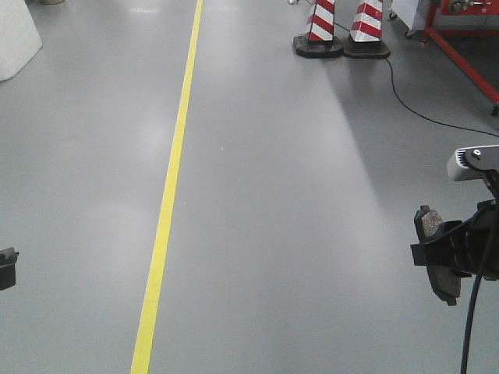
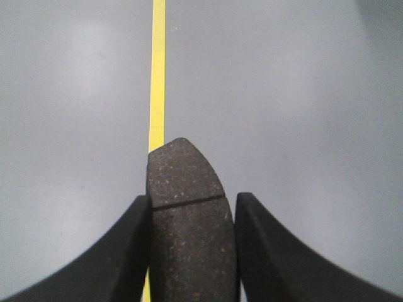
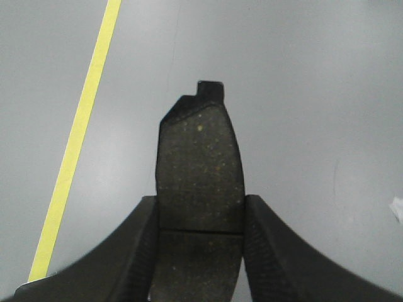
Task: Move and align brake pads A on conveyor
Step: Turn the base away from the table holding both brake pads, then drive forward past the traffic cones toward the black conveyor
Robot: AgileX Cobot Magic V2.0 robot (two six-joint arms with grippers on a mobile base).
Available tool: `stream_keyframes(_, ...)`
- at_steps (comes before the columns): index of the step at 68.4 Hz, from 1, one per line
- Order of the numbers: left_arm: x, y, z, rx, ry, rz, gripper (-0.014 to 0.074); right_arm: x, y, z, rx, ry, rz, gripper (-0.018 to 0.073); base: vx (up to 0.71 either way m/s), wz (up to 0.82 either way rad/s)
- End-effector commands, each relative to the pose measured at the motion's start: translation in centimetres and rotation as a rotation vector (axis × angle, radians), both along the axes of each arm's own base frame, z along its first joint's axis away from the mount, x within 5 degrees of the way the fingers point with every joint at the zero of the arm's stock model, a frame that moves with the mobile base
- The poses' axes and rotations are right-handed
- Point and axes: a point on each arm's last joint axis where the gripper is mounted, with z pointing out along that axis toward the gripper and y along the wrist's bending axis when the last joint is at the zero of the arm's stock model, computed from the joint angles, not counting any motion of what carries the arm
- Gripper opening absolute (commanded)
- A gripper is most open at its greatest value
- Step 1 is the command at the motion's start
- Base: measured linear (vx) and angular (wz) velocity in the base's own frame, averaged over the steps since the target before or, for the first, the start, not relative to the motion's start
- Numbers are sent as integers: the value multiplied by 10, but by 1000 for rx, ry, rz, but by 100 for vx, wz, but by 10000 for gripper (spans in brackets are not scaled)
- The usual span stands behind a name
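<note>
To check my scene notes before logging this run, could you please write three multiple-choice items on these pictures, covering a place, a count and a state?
1. In the front view, where does the yellow floor line run relative to the striped cones?
A) to their left
B) to their right
C) between them

2. How many striped cones stand on the floor?
A) one
B) two
C) four

3. What is the state of the left pincer?
A) open and empty
B) shut on a brake pad
C) shut on a cone

Answers:
1 A: the line crosses the grey floor well left of both cones.
2 B: two red-and-white cones stand side by side at the top of the front view.
3 B: the left wrist view shows it clamped against the pad's two sides.
</note>
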Motion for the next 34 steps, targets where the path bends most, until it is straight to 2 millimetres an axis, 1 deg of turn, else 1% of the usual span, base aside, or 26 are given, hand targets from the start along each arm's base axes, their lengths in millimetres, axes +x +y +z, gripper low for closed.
stream_keyframes(1, 5, -1, 16, -9, -115, 7, 177, 3, 0, 17, 5, -112, 1, -10, 55, 3)
stream_keyframes(34, 5, 0, 16, -9, -117, 7, 177, 3, 0, 17, 5, -112, 1, -10, 55, 3)
